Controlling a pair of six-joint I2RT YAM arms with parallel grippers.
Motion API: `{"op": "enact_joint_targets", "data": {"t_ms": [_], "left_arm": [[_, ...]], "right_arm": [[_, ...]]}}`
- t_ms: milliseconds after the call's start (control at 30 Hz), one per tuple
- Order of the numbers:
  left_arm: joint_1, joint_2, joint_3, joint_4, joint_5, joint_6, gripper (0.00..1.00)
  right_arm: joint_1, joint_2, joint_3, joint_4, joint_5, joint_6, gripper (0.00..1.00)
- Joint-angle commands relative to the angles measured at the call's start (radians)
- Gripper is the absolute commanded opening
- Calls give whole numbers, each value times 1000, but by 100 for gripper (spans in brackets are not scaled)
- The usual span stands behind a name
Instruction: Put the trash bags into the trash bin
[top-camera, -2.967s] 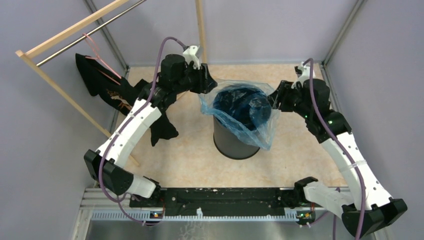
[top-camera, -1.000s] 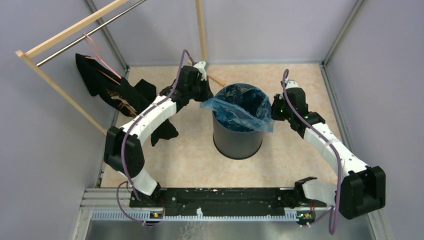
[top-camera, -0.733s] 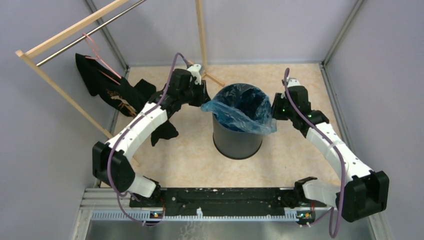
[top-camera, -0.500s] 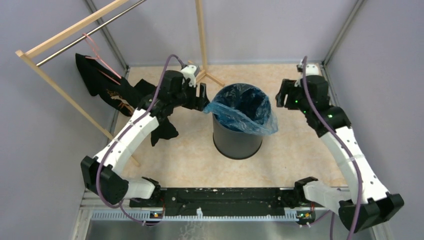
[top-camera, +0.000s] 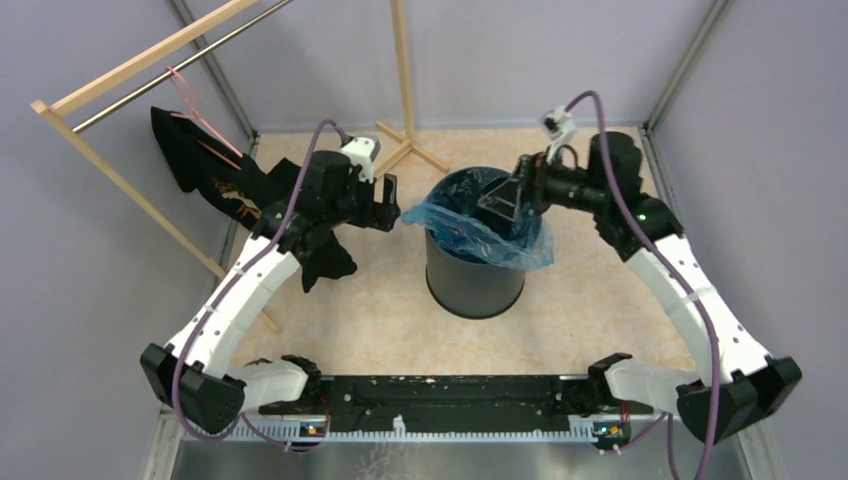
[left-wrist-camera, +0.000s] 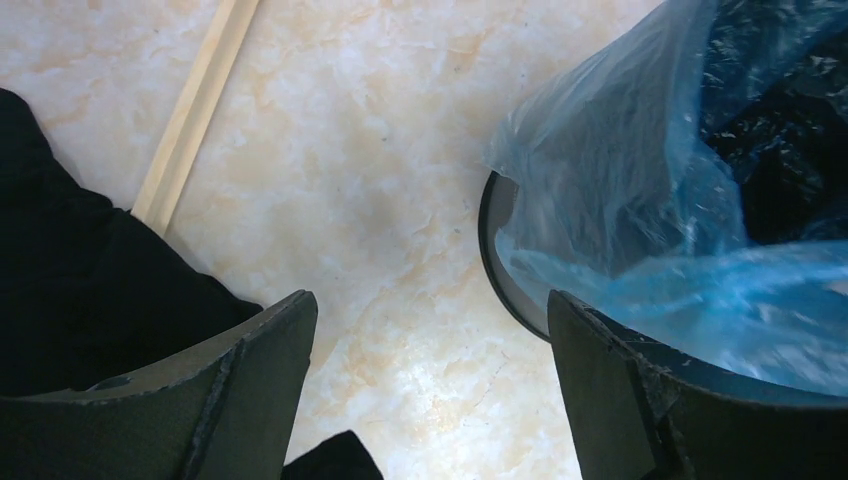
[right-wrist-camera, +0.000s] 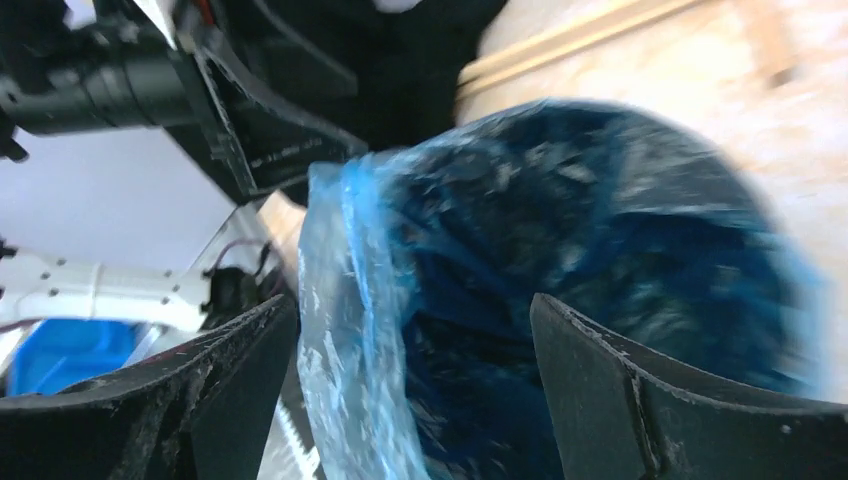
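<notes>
Left fingers (left-wrist-camera: 245, 395), right fingers (right-wrist-camera: 640, 400) opened, bag (top-camera: 497, 246) released

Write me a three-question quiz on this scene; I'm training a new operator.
1. True or false: the left end effector grips the trash bag.
2. The bag's loose edge hangs: A) over the trash bin's rim, B) on the wooden rail, C) on the table.
3. Fill in: by the robot's own sides, the black garment lies to the bin's ___.
Key: 1 false; 2 A; 3 left.
</notes>
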Motion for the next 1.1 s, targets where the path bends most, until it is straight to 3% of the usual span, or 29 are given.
{"op": "enact_joint_targets", "data": {"t_ms": [0,133,233,500,767,1067], "left_arm": [[2,-77,44,-22,-11,-4,93],[2,-60,137,-85,-55,37,97],[3,-16,229,-123,-68,49,98],[5,63,296,2,120,-21,98],[4,135,219,104,274,-96,93],[4,16,68,76,226,-121,89]], "right_arm": [[122,83,9,50,-64,64,85],[196,127,16,44,-22,77,81],[228,145,-14,115,-99,137,71],[342,107,-41,116,-69,163,55],[431,44,-155,156,7,199,53],[546,21,-249,169,227,151,56]]}}
